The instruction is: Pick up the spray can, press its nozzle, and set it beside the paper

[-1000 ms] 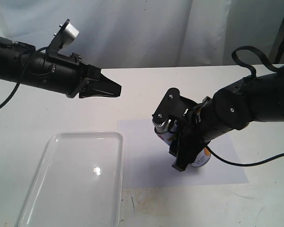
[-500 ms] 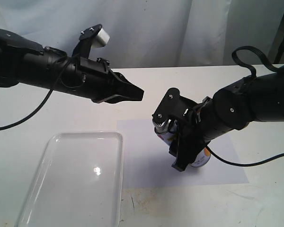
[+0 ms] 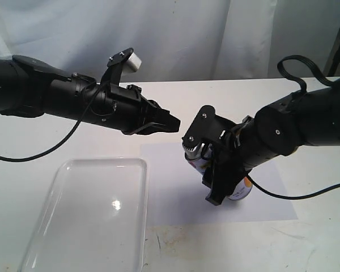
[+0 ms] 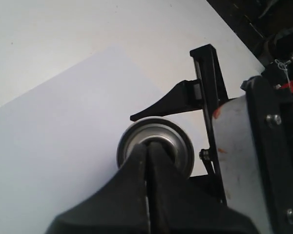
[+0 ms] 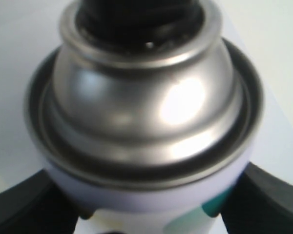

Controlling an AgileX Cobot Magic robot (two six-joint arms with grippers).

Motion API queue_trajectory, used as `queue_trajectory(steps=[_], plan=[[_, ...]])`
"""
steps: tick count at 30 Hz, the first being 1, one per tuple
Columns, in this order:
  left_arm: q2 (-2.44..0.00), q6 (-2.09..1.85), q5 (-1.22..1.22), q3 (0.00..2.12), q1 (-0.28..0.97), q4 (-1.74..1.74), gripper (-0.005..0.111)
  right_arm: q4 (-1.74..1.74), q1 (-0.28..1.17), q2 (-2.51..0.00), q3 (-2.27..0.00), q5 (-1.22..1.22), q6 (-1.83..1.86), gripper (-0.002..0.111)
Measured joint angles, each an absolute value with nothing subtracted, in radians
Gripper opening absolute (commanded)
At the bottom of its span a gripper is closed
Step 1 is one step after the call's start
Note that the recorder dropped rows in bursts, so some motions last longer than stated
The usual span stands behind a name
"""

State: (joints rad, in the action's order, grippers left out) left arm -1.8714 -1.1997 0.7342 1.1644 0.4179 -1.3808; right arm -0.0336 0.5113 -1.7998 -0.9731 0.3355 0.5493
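Two pincers share this: the right pincer [image 3: 216, 171] clamps the spray can [image 5: 146, 112] over the paper [image 3: 170, 201]; the left pincer [image 3: 174, 122], pinched shut, should bear squarely on the nozzle [image 5: 136, 12].

— What rests on the table [image 3: 306, 238]?
— A clear tray [image 3: 90, 215], empty, lower than the left fingers [image 3: 158, 120] and off to their left, well apart.
— And past the fingers?
— A white curtain [image 3: 215, 34] hangs.

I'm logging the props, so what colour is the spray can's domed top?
Shiny silver metal, on the spray can; clearest in the right wrist view.
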Motion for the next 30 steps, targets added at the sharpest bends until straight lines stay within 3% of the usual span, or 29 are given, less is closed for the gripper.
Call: queue_trajectory(steps=[9, 30], plan=[[-1.871, -1.239, 0.692, 1.164, 0.48, -1.396, 0.0, -0.034, 0.511, -1.8, -0.973, 0.335, 0.551, 0.0], [-1.914, -1.252, 0.672, 1.164, 0.484, -1.413, 0.0, -0.034, 0.509, -1.801, -0.969, 0.346, 0.551, 0.0]])
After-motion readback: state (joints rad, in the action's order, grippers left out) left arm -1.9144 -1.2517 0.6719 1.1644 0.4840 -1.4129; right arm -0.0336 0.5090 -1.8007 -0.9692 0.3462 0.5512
